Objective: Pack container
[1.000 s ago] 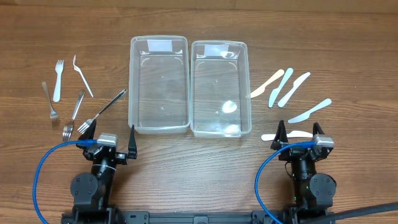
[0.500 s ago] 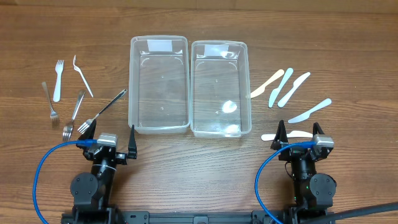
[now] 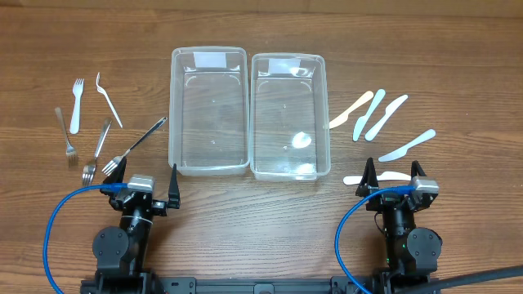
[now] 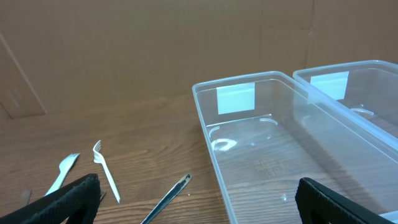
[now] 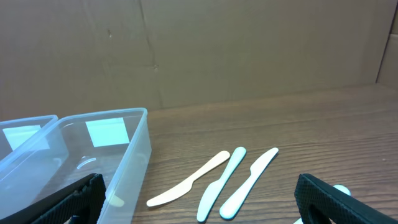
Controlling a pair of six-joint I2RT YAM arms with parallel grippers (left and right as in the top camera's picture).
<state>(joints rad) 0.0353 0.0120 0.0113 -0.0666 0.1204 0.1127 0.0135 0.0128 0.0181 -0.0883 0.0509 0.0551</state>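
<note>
Two clear plastic containers stand side by side at mid table, the left one and the right one, both with nothing in them. Several forks lie to the left: a white fork, another white one, two metal forks and a dark fork. Several plastic knives lie to the right, among them a cream knife and a pale blue knife. My left gripper is open near the front edge, below the forks. My right gripper is open over a white knife.
In the left wrist view the left container fills the right half, and the dark fork's handle lies between the open fingers. The right wrist view shows three knives beside the right container's wall. A cardboard wall stands behind the table.
</note>
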